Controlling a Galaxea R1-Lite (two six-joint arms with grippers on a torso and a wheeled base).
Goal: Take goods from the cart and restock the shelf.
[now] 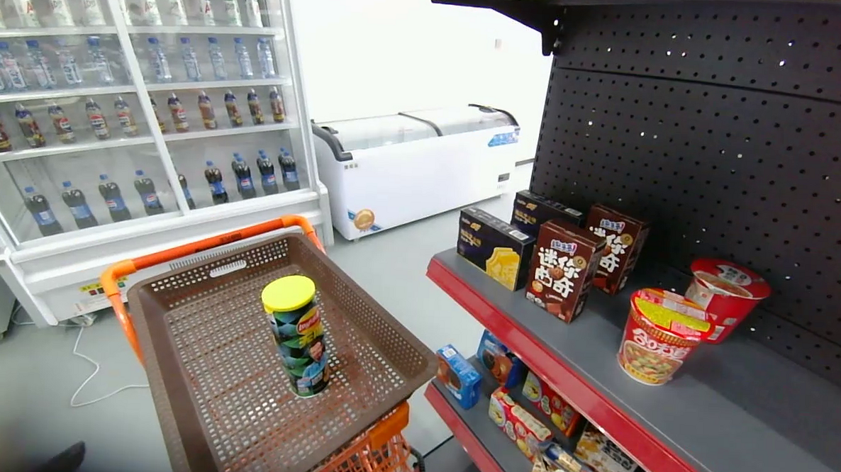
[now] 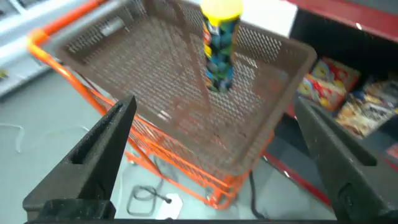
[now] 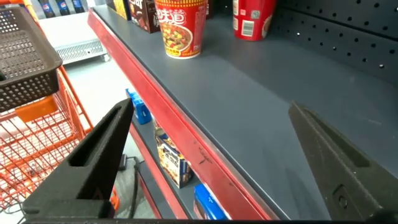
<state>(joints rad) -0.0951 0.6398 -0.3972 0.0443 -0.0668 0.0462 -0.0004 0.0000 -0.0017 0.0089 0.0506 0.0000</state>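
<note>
A tall can with a yellow lid (image 1: pixel 298 333) stands upright in the brown perforated basket (image 1: pixel 194 389) on the orange cart (image 1: pixel 375 464). The left wrist view has the same can (image 2: pixel 220 46) beyond my open left gripper (image 2: pixel 214 155), which hangs off the cart's near side, well apart from it. My right gripper (image 3: pixel 217 162) is open over the bare grey shelf board (image 3: pixel 273 118) with the red front edge. On that shelf (image 1: pixel 739 413) stand two noodle cups (image 1: pixel 657 336) and several dark boxes (image 1: pixel 563 270).
The lower shelf (image 1: pixel 469 419) holds snack packs and boxes. A drinks fridge (image 1: pixel 128 103) stands behind the cart, and a white chest freezer (image 1: pixel 416 165) is farther back. A white cable (image 1: pixel 92 370) lies on the floor. The shelf's right part is bare.
</note>
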